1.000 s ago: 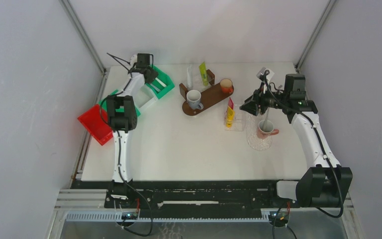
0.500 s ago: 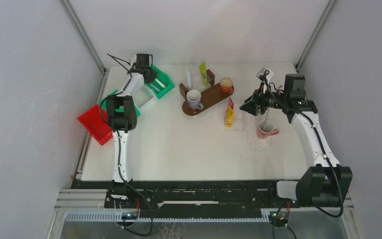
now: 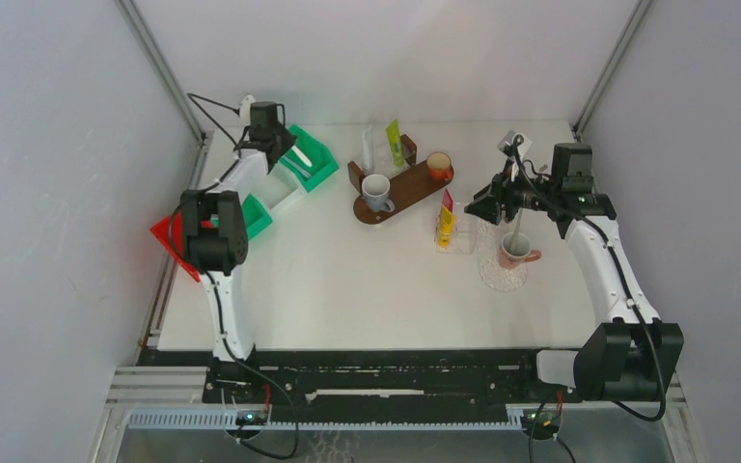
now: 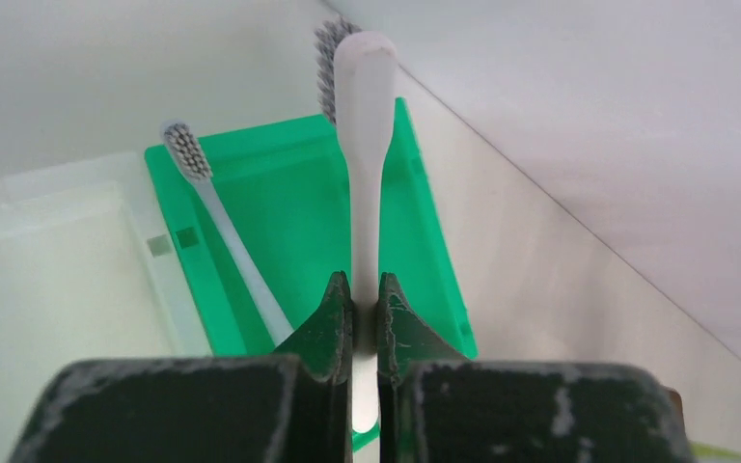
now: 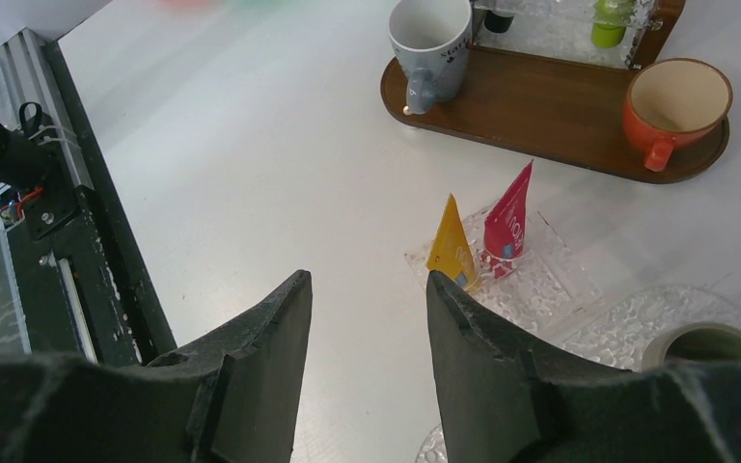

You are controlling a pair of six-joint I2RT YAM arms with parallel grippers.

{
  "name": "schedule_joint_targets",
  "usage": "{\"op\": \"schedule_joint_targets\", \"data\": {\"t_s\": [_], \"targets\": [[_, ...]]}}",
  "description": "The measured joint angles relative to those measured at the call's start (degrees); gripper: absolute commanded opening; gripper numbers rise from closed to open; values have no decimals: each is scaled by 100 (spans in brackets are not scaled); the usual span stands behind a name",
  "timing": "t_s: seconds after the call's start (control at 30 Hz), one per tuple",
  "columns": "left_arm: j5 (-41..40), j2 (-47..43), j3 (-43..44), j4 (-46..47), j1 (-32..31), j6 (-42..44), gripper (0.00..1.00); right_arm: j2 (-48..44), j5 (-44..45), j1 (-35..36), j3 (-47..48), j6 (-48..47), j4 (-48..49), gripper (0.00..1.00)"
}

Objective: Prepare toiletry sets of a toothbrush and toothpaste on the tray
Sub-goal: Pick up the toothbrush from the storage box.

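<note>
Overhead, the left end effector [image 3: 274, 141] hangs over the green bin [image 3: 320, 170] at 10 o'clock on the counter [image 3: 347, 280]; its wrist view shows a white toothbrush [image 4: 365, 145] pinched low (carry it level to the tray [image 3: 411, 185], 3 o'clock); the right end effector [image 5: 367, 285] gapes empty.

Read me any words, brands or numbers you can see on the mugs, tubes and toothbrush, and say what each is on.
Grey mug: dark lettering on its side, possibly starting "St", too small to read.
Red tube: white lettering, too blurred to read.
Yellow tube: any print too small to read.
Orange mug: no text shows.
White toothbrush in the left gripper: no marking shows.
</note>
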Motion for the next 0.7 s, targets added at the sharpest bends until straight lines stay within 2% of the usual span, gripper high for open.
{"op": "schedule_joint_targets", "data": {"t_s": [0.17,0.3,0.53,0.7], "targets": [[151,-911,-1237,1034,-4,442,0,0,-87,-17,0,0,-11,55],[551,-1648,-2236,2210,-24,824,0,0,-177,-22,0,-2,-39,55],[1263,-2369,-2909,3711,-216,1252,0,-2,-358,-22,0,-37,-42,55],[1801,-2839,-3425,4688,-579,1611,0,-24,-588,-26,0,-35,-42,55]]}}
